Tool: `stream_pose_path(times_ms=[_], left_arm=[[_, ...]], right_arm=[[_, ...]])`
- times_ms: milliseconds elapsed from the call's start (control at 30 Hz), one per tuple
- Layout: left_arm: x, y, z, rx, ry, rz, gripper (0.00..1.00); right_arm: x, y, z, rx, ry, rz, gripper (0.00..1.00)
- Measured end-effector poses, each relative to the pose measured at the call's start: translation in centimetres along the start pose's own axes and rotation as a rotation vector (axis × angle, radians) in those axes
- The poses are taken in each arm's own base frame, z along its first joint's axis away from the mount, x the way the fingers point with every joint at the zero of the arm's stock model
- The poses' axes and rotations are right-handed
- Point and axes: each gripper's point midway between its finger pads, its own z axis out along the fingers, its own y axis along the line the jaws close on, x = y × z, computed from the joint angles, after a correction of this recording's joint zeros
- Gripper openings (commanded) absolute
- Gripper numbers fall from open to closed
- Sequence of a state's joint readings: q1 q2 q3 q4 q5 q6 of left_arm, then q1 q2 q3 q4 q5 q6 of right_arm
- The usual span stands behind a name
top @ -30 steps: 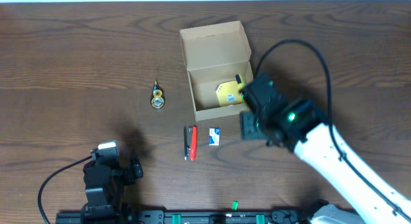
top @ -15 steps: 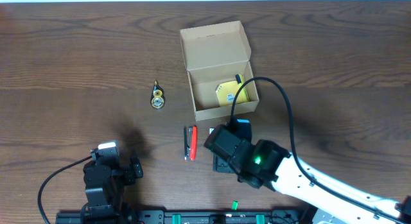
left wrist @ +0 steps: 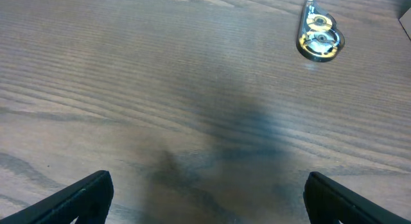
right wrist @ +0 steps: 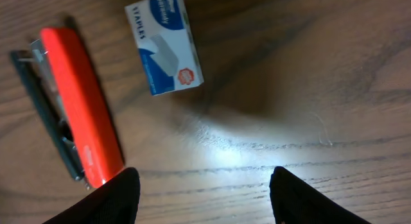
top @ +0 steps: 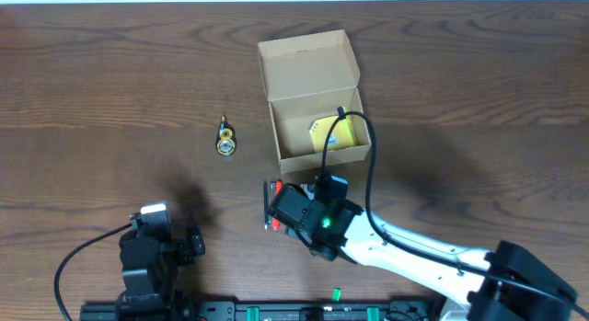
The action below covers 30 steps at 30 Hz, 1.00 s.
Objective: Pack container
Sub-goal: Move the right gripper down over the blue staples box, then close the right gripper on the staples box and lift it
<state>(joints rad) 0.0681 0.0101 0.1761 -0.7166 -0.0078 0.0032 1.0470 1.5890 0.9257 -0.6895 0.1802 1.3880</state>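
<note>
Starting at the box point(top: 324, 159): it stands on the table point(top: 92, 82) with its flap lid swung open at the far side. A yellow item point(top: 327, 134) lies inside, against the box's right wall.

Just in front of the box, my right gripper point(right wrist: 209, 198) hangs low over the wood. Its jaws are spread wide with only bare table between them. The staples pack point(right wrist: 164, 44) lies flat ahead of those fingers, toward the box. The red stapler point(right wrist: 77, 134) lies beside it on the left, close to it but not touching. From overhead my own wrist covers most of the staples pack but only part of the stapler.

Left of the box and well clear of it sits the tape dispenser point(top: 225, 139), alone on the wood.

Farther out still, near-left of the box, is my left gripper point(left wrist: 212, 205). Its jaws are parted wide too and grip nothing. The tape dispenser shows well ahead of them, off to the right.
</note>
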Motion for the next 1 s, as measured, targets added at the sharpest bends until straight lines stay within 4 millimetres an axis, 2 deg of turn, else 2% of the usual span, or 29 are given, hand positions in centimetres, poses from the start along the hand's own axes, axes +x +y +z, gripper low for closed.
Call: stream_pose_path(times_ms=[400, 667, 1000], left_arm=[[0.0, 0.0, 0.0, 0.0, 0.0, 0.0, 0.96], [0.0, 0.0, 0.0, 0.0, 0.0, 0.0, 0.95], [0.0, 0.0, 0.0, 0.0, 0.0, 0.0, 0.96]], right_arm=[[-1.6, 0.8, 1.0, -0.017, -0.085, 0.083, 0.65], [-3.9, 0.8, 2.2, -0.019, -0.11, 0.164, 0.64], [-4.5, 2.2, 2.8, -0.071, -0.121, 0.182, 0.63]])
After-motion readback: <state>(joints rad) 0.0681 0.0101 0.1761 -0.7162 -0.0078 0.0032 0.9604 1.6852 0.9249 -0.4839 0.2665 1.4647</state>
